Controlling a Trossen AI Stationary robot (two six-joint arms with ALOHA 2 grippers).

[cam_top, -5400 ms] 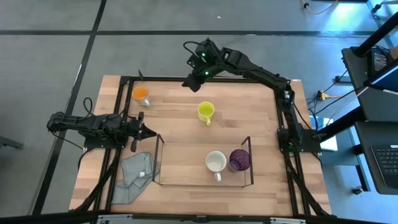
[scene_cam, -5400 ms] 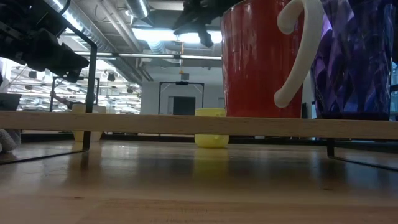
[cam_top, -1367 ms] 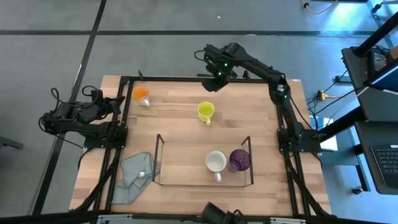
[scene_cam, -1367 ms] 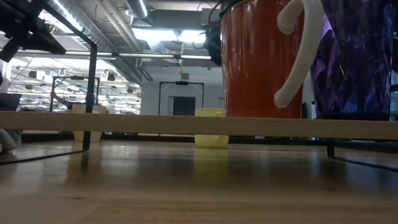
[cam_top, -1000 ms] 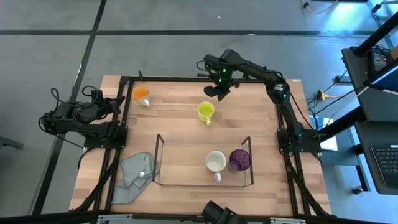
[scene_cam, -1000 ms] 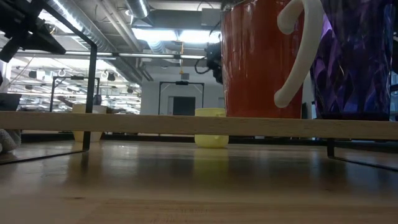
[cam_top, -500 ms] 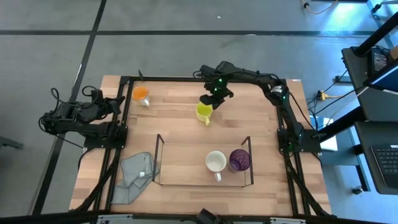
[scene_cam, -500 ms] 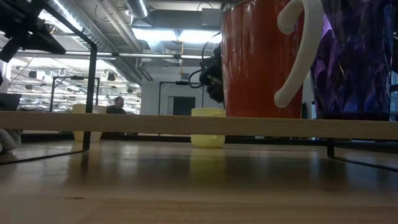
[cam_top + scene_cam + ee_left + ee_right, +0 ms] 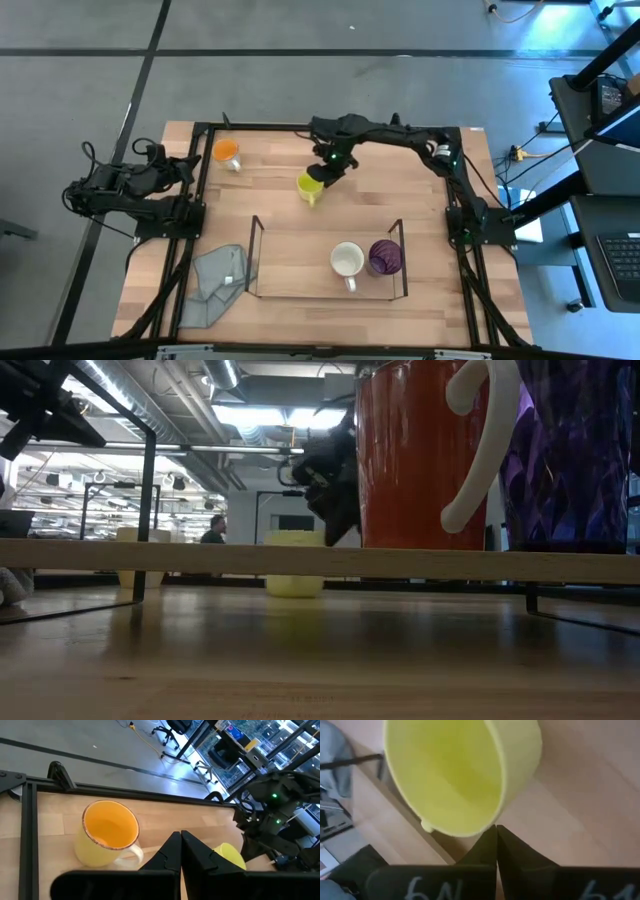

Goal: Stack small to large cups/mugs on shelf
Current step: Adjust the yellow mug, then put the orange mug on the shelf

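The yellow mug stands upright on its base on the table, behind the shelf; it also shows in the low view. My right gripper is shut, right at the mug's far-right side. The orange cup stands at the far left. The white mug, red-walled in the low view, and the purple tumbler stand inside the shelf at its right end. My left gripper is shut and empty at the table's left edge, near the orange cup. My right gripper pushes the yellow mug with its shut fingertips, which meet the outer wall just under the rim on the mug's far-right side. The fingers come slanting down from the far right. The mug stands upright on the table.
A crumpled grey cloth lies left of the shelf at the near left. The shelf's front rail runs across the low view. Bare wood lies between the yellow mug and the shelf. A person shows far off in the room.
My right gripper has come down from the far edge toward the yellow mug and on toward the table's left. The mug has slid along the table toward the left and a little toward the near edge, staying upright.
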